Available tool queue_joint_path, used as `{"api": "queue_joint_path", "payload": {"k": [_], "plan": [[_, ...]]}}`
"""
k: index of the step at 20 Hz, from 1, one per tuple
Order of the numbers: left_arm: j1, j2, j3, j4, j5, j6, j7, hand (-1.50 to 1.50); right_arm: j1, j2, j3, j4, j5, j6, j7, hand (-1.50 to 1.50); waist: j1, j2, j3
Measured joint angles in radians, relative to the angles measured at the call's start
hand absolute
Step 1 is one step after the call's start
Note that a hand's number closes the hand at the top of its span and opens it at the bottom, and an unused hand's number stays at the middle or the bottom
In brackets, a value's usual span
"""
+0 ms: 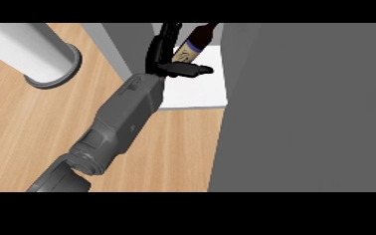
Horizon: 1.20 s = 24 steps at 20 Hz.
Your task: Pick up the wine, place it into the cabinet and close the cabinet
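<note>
Only 1 arm shows. The grey forearm (125, 114) comes in from the lower left of the frame and goes up to the upper middle. By its place at the left I take it for the left one. The left hand (160, 56) is black. Its fingers (166, 36) run upward along the left side of the wine bottle (192, 46), and its thumb (188, 70) crosses under the bottle's lower end, but the hand is open beside the bottle.

The bottle is dark, with a blue band and a pale label. It stands tilted, with the neck pointing to the upper right. It is over the white cabinet floor (202, 90), at the upper middle of the frame. I cannot tell if it touches this floor.

A big grey panel (294, 109) fills the right side. The wooden counter (44, 124) fills the left and lower part. On it, at the upper left, stands a white cylinder (33, 50) with a grey ring at its base.
</note>
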Motion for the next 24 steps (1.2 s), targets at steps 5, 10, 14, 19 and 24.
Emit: {"api": "queue_joint_path", "payload": {"k": [5, 10, 14, 19, 24], "plan": [[0.050, 0.003, -0.023, -0.127, -0.032, 0.017, 0.042, -1.50, 0.018, -0.023, -0.010, -0.010, 0.010, -0.013, 0.016, -1.50, 0.030, -0.014, 0.003], [0.113, -0.005, -0.077, -0.318, -0.063, 0.081, 0.115, -1.50, 0.025, -0.027, 0.012, -0.014, 0.019, -0.032, 0.020, -1.50, 0.044, -0.022, 0.004], [0.173, -0.014, -0.141, -0.518, -0.087, 0.166, 0.210, -1.50, 0.042, -0.026, 0.028, -0.013, 0.029, -0.033, 0.002, -1.50, 0.053, -0.025, 0.005], [0.293, -0.006, -0.232, -0.772, -0.107, 0.311, 0.310, -1.50, 0.007, -0.049, 0.028, -0.015, 0.034, -0.045, 0.024, -1.50, 0.053, -0.025, 0.005], [0.433, 0.008, -0.319, -0.973, -0.142, 0.452, 0.345, -1.50, -0.011, -0.049, 0.044, -0.015, 0.046, -0.059, 0.029, -1.50, 0.048, -0.018, 0.006]]}}
